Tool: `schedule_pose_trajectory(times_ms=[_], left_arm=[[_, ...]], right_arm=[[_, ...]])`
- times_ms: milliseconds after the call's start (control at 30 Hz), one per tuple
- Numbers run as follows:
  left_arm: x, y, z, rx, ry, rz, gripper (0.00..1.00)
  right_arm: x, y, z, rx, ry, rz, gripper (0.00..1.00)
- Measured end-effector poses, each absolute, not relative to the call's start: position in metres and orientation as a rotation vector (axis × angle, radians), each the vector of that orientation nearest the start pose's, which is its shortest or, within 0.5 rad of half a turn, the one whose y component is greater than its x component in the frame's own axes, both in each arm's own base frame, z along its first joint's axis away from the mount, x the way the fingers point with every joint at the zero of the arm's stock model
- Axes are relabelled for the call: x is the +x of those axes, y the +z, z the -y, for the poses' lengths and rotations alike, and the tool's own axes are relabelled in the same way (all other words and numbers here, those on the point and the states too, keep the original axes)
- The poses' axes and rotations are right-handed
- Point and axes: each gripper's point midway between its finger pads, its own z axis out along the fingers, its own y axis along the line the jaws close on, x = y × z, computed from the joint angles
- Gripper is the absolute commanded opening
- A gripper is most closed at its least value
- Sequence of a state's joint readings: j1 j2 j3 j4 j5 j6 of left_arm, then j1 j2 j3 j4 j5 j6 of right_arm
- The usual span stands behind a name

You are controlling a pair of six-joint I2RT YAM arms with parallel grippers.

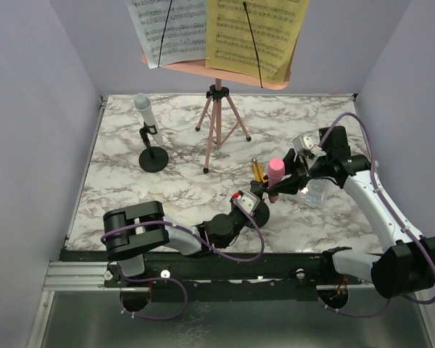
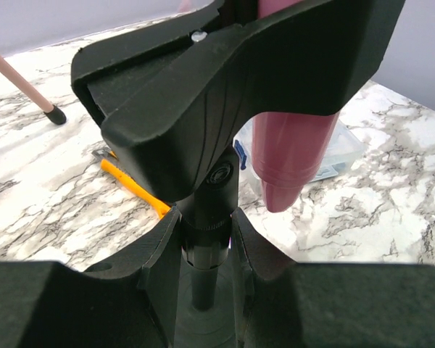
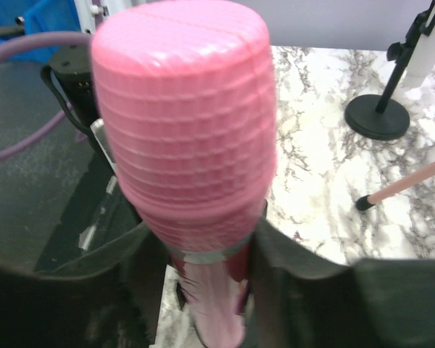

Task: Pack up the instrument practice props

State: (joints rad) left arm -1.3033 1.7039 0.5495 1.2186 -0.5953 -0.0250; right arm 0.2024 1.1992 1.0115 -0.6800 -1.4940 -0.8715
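Pink microphone (image 3: 185,145) is sitting clipped in its mount (image 2: 203,109), my right gripper (image 3: 206,290) clasping its handle, my left gripper (image 2: 206,250) clamping the stem; nothing is looking packed yet.

A clear plastic box (image 1: 316,193) sits on a white tabletop (image 1: 123,196) with grey marble veining. A small cutter (image 1: 257,171), yellow-orange with black trim, lies flat on the same top, to the left of the box and a little farther back, near it but not touching. Plain pale lavender-grey walls (image 1: 29,145) stand behind the box and well off to either side of it. In front of the box a black strip edges the table, and farther left of the box, below that edge, runs a silver metal rail (image 1: 72,276)
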Motion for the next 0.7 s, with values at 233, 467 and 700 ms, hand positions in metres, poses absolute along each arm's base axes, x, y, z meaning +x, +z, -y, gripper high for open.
schedule_pose_trajectory(times_ms=[233,467,700], left_arm=[[0.208,0.15,0.39,0.485,-0.614,-1.465,0.0],[0.208,0.162,0.389,0.444,-0.633,-1.429,0.0],[0.206,0.17,0.389,0.424,-0.655,-1.403,0.0]], right_arm=[[0.195,0.266,-0.215,-1.37,1.261,-1.191,0.04],[0.201,0.279,-0.206,-1.348,1.205,-1.229,0.0],[0.204,0.287,-0.192,-1.295,1.173,-1.274,0.0]])
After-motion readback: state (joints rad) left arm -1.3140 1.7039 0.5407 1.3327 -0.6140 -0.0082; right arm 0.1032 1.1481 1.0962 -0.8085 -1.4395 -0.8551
